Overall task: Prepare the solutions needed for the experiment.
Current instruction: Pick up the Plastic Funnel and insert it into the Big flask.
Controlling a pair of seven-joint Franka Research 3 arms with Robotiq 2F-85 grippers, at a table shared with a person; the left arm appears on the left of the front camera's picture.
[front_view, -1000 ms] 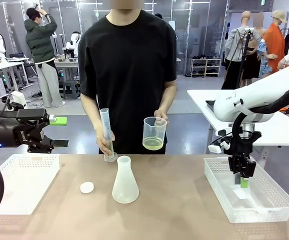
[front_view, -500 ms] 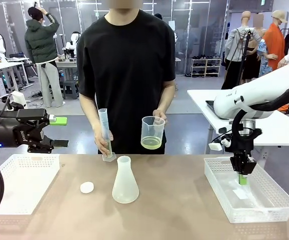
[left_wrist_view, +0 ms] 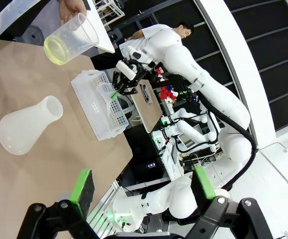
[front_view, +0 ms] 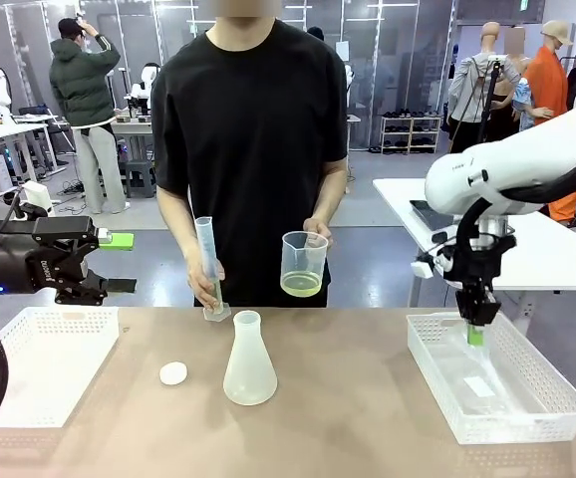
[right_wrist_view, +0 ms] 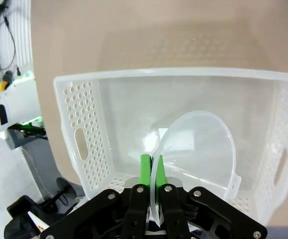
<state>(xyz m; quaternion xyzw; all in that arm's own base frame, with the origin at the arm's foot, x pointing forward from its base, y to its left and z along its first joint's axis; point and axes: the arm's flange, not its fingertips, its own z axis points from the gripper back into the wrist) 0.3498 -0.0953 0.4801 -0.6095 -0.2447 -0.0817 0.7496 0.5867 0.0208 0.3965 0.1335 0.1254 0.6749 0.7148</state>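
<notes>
Left arm [front_view: 9, 264]: held level, reaching in from the left. Left claw [front_view: 119, 263]: jaws wide apart, empty. Right arm [front_view: 527, 164]: bent over, wrist vertical. Right claw [front_view: 475, 332]: pointing down, pinched on funnel [right_wrist_view: 199, 149] rim.

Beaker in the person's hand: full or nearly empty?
Nearly empty. The beaker holds only a shallow layer of pale yellow-green solution at its bottom; the walls above it look clear.
</notes>
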